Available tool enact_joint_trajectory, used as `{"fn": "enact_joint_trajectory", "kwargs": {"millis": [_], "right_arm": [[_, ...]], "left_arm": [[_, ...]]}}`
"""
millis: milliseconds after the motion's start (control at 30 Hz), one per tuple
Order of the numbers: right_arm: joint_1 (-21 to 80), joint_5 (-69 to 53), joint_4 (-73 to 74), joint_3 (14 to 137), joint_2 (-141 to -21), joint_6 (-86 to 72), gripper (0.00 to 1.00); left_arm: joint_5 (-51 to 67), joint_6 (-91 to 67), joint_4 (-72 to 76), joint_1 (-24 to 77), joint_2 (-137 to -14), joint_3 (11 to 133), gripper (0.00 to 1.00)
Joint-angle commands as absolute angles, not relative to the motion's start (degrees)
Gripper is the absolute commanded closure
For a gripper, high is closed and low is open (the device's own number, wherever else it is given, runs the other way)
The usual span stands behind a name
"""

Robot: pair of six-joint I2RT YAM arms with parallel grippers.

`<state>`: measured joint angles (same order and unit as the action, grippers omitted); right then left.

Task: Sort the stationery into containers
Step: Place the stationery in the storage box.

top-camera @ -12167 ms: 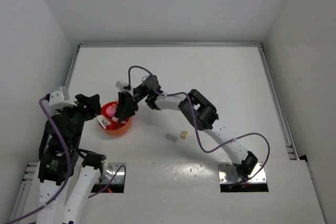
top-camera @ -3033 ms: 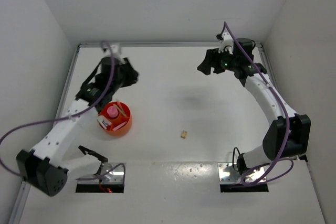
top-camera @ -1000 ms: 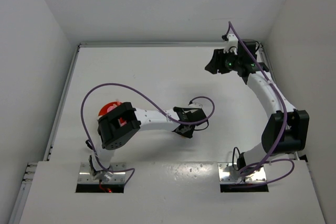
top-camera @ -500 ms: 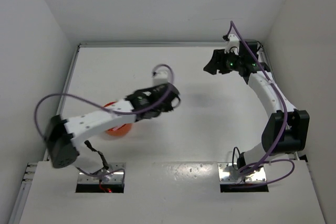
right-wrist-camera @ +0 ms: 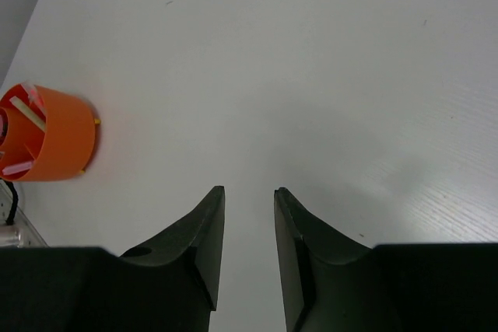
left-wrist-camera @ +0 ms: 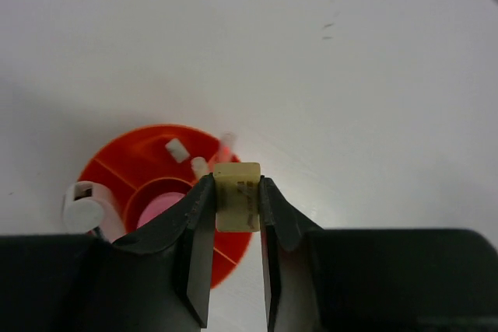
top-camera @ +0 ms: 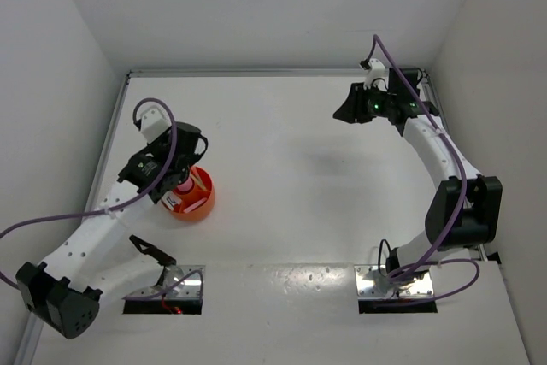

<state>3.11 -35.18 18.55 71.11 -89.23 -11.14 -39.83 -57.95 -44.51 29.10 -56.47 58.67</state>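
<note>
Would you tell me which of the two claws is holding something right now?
The left claw, by the orange bowl: it pinches a small yellow eraser, whereas the right claw is open and empty.

Orange bowl (top-camera: 202,203) sits at left of table (top-camera: 299,168); pink tube (left-wrist-camera: 159,209) fills its centre. Left gripper (left-wrist-camera: 236,189), yellow eraser (left-wrist-camera: 236,200) pinched, hangs over its rim, blocking approach from above. Bare surface spans bowl to right gripper (right-wrist-camera: 247,200), raised far right.
</note>
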Motion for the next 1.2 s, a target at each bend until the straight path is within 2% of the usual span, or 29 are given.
{"fn": "enact_joint_trajectory", "kwargs": {"millis": [0,400,833,1133,1167], "right_arm": [[2.81,-36.83,17.58,73.3,-89.38,-11.51,0.67],[2.81,-36.83,17.58,73.3,-89.91,-12.04,0.66],[2.29,-36.3,17.05,73.3,-89.91,-12.04,0.64],[2.29,-36.3,17.05,73.3,-89.91,-12.57,0.63],[2.29,-36.3,17.05,73.3,-89.91,-12.57,0.63]], "left_arm": [[-40.25,-58.63,-44.57,25.06,-56.6,55.74,0.87],[-32.78,-54.76,-36.57,10.91,-58.36,48.79,0.87],[-26.81,-56.07,-33.4,8.44,-58.89,41.75,0.86],[-26.19,-56.07,-32.87,8.44,-58.01,40.69,0.6],[-26.19,-56.07,-32.87,7.92,-57.4,40.69,0.6]]}}
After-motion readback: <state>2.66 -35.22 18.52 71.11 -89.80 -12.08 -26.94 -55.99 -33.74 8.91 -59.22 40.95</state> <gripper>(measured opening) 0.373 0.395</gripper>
